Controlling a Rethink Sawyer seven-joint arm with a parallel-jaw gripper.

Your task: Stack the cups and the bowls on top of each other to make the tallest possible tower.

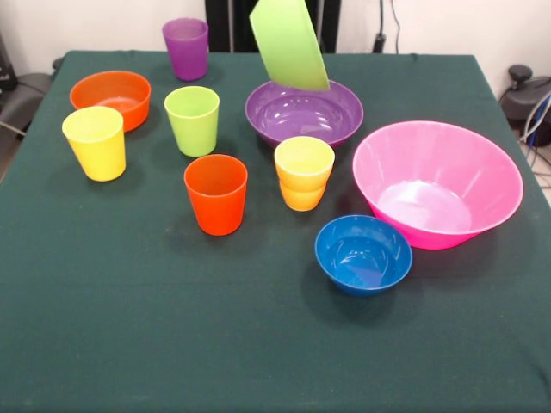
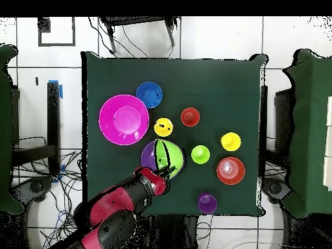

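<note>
One bowl is off the table: the lime green bowl [image 1: 289,43], hanging tilted almost on its edge at the top centre of the front view, its lower rim dipping just over the back lip of the purple bowl [image 1: 303,113]. Whether the two touch I can't quite tell from here. In the overhead view the gripper [image 2: 166,170] reaches up from the lower left on the red and black arm [image 2: 120,206] and its black fingers pinch the green bowl's rim on the side nearest the arm, so the jaws are clamped on that bowl.

What matters for the coming move, I'd say, is that the green bowl sits almost directly over the purple one, only shifted a touch to the right in the overhead frame and tipped steeply. It would need levelling and centring before being let go, or it may slide off sideways.

Everything else stands apart on the green tablecloth [image 1: 172,344]: the big pink bowl [image 1: 437,184] at right, the blue bowl [image 1: 362,254] just in front of it, the orange bowl [image 1: 110,97] at upper left. The yellow-orange cup [image 1: 303,173] stands just in front of the purple bowl, close enough to be knocked, with the orange-red cup [image 1: 215,194], lime green cup [image 1: 192,120], yellow cup [image 1: 95,142] and purple cup [image 1: 186,47] spread to the left.
</note>
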